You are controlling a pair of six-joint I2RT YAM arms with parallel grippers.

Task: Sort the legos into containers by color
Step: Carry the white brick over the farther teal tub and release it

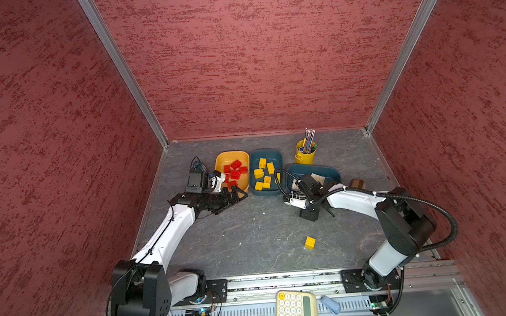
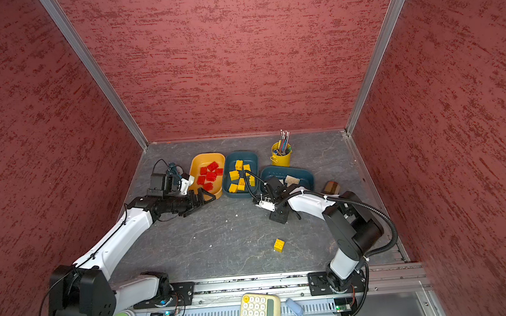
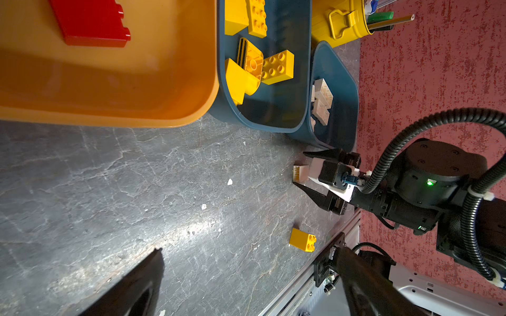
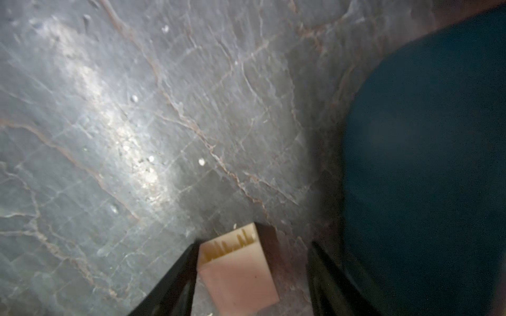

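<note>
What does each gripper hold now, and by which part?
Nothing is held yet. The left gripper is open and empty. The right gripper brackets a cream brick, with a gap on one side.

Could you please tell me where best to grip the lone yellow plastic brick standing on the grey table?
I would grip the lone yellow plastic brick by two opposite smooth side walls, coming straight down from above. It stands studs up on the grey table, nothing touching it, so those walls are flat, parallel and free.

Left tool (image 1: 232, 204) gapes wide, right tool (image 3: 299, 169) parted.
</note>
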